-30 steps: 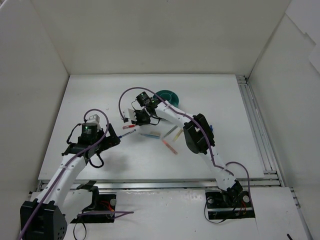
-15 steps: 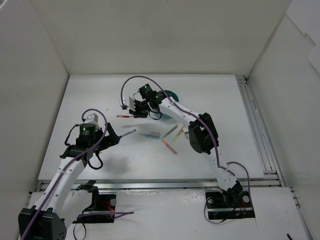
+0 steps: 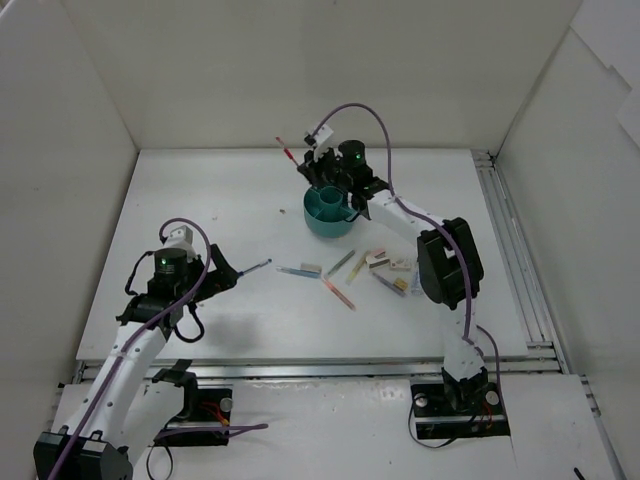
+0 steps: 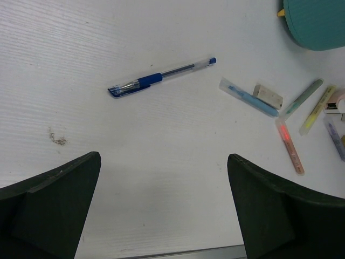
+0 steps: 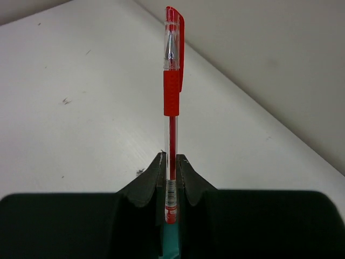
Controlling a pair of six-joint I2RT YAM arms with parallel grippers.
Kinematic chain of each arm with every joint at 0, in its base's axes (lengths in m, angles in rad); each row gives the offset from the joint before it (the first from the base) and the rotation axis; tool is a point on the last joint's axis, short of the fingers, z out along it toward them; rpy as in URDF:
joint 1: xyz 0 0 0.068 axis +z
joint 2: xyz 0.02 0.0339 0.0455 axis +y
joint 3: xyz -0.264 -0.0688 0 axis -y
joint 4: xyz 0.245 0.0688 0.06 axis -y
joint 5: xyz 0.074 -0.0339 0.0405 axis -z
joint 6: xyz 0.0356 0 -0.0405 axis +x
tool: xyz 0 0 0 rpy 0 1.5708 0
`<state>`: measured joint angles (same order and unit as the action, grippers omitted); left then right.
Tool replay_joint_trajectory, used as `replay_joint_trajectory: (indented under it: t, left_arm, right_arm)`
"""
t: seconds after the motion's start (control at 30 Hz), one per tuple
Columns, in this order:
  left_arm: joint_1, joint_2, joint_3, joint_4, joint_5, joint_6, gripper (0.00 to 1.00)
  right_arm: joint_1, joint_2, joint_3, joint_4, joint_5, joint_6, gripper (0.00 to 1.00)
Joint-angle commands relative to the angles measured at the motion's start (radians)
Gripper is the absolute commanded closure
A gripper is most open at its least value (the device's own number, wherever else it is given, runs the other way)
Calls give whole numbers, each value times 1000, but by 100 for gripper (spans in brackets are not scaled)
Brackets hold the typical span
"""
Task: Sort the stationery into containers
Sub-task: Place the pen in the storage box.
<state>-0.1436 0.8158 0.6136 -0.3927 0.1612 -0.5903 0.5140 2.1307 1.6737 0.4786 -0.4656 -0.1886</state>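
Jutting from right gripper — red pen; organizer beneath.

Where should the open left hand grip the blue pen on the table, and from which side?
Grip the blue pen mid-barrel, coming straight down from above with the left hand turned to close across it. It lies flat and thin on the table, with nothing touching it, so only its two long sides offer a hold.

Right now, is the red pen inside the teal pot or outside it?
Outside. The right gripper is shut on the red pen, holding it above the teal organizer, not in a compartment.
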Motion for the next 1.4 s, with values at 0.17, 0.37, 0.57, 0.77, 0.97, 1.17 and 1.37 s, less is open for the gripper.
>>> replay_joint_trajectory:
  t: [0.17,0.37,0.57,0.77,0.97,1.17,1.37]
  left_arm:
    - [6,14,38,57,15,-2,0]
    - [6,36,40,64,21,1,0]
    - [6,22,25,71,20,-3,0]
    - [6,29,21,78,20,0,0]
    - [6,26,12,78,24,-2,0]
    - [6,11,8,71,15,-3,0]
    - [6,14,9,71,9,-3,0]
  right_arm:
    - [-15,-110,-94,250,140,169,100]
    - [-14,-101,-127,291,156,213,100]
    - [-8,-117,-190,328,199,225,100]
    - [35,-144,-267,347,304,132,100]
    - [47,-135,-299,361,355,130,100]
    - [63,-133,-354,387,413,147,100]
    - [81,-150,-433,403,551,217,100]
